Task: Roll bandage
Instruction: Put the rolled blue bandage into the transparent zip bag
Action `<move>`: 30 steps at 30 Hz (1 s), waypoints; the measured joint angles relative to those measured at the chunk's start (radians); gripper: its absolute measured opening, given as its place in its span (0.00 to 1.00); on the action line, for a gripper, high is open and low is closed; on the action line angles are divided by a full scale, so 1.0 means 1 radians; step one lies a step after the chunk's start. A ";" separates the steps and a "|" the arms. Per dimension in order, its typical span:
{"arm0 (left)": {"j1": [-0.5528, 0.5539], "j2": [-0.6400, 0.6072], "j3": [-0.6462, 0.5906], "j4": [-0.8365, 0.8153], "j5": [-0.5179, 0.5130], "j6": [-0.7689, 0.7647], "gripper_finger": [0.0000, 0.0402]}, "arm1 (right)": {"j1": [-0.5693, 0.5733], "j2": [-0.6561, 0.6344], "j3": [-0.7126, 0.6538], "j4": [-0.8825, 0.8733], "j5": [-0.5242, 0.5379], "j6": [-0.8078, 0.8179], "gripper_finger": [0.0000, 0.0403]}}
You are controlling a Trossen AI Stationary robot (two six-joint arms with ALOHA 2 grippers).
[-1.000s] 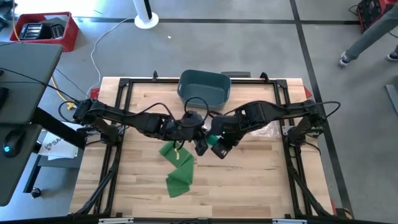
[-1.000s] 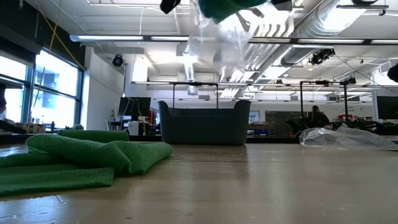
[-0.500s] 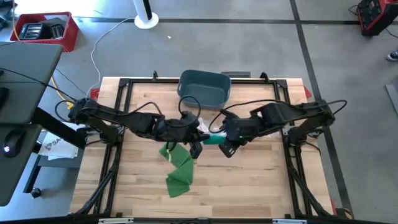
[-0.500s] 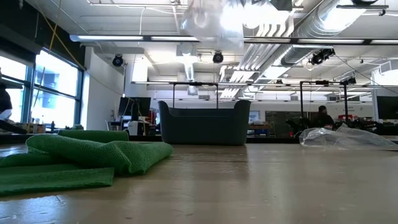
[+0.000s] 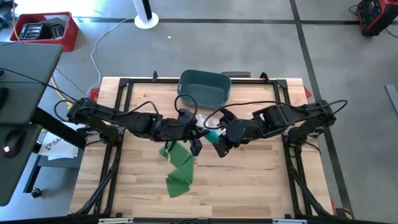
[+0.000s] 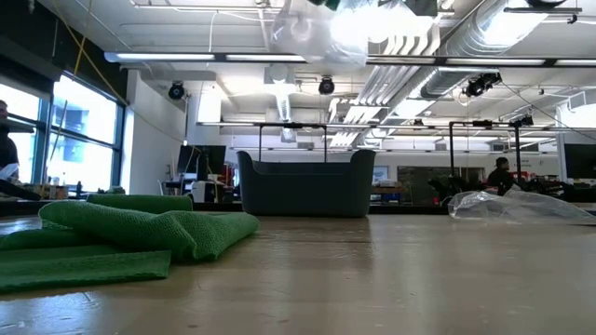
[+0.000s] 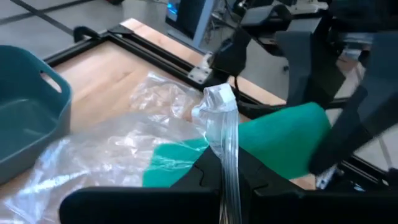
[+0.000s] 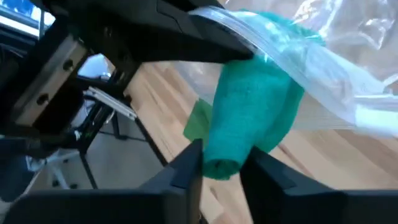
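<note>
Even indoor light, with glare overhead and blur up close

Ceiling lights (image 6: 372,23) blow out white in the low view — the near tabletop (image 6: 372,288) is out of focus; wrist pictures smear the plastic bag (image 7: 124,149), and shadows under the arms are faint.

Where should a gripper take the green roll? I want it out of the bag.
Best on the bare end of the roll sticking out of the bag, coming end-on from outside the mouth. The left gripper pinches the bag's edge, and the right gripper straddles that exposed end.
</note>
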 joint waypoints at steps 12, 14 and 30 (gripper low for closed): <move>0.001 0.000 0.000 0.019 0.011 -0.078 0.00 | -0.003 0.017 0.000 0.043 0.102 -0.043 0.54; 0.003 -0.001 0.000 0.012 0.013 -0.116 0.00 | -0.003 0.019 0.000 0.070 0.079 -0.110 0.55; 0.035 0.000 0.000 -0.044 0.175 -0.263 0.00 | 0.026 -0.092 0.000 0.138 0.055 -0.314 0.55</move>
